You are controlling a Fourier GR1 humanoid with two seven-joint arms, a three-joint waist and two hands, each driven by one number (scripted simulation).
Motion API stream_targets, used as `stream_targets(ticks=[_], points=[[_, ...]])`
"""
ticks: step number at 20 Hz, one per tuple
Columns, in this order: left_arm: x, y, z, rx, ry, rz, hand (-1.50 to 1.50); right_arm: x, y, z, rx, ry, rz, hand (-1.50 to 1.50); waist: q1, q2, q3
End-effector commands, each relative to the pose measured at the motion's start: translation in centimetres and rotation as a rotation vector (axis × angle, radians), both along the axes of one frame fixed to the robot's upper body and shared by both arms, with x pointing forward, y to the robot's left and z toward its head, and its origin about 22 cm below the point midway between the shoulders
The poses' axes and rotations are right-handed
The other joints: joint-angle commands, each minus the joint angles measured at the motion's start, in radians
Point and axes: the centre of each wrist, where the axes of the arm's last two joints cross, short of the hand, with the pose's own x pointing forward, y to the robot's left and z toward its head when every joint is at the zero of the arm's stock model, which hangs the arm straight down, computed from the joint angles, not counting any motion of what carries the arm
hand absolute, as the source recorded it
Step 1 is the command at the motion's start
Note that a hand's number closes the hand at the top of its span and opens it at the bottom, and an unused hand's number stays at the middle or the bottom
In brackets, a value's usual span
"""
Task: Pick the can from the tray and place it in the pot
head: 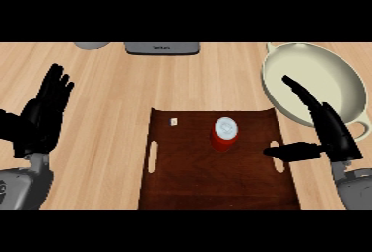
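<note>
From my station I judged the red can (225,134), upright on the brown tray (218,182), light, rigid and slick, best gripped round its sides by the open right robot hand (327,130) beside it, left robot hand (45,110) resting open.

This is a kitchen, seen from above at a worktop (109,98) of pale wood with a plank grain running across it. A cream-coloured pot (312,81) with a side handle sits near the worktop's far right corner. A dark brown serving tray (218,182) with cut-out handles lies at the near edge, carrying a red can (225,134). At the far edge sit a flat grey appliance (161,47) and part of a rounded grey object (92,45), too cropped to identify.
</note>
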Motion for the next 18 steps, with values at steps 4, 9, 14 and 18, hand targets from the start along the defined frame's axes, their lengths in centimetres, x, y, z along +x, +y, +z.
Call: stream_targets(ticks=[4, 9, 14, 18], points=[[-0.6, 0.5, 0.7, -0.013, 0.022, -0.019, 0.00, 0.4, 4.8, 4.5, -0.291, 0.275, 0.078, -1.50, 0.013, -0.003, 0.000], [-0.6, -1.6, 0.5, -0.031, 0.008, -0.024, 0.00, 0.9, 10.5, 3.5, -0.334, 0.409, 0.114, -1.50, 0.006, 0.003, 0.003], [-1.2, 0.3, 1.1, 0.005, -0.002, 0.003, 0.00, 4.1, 12.6, 4.5, -0.303, 0.449, 0.108, -1.50, 0.006, 0.005, 0.003], [-1.6, -1.1, 2.7, -0.017, 0.002, 0.017, 0.00, 2.2, 10.1, 2.8, -0.289, 0.444, 0.108, -1.50, -0.004, 0.003, 0.004]])
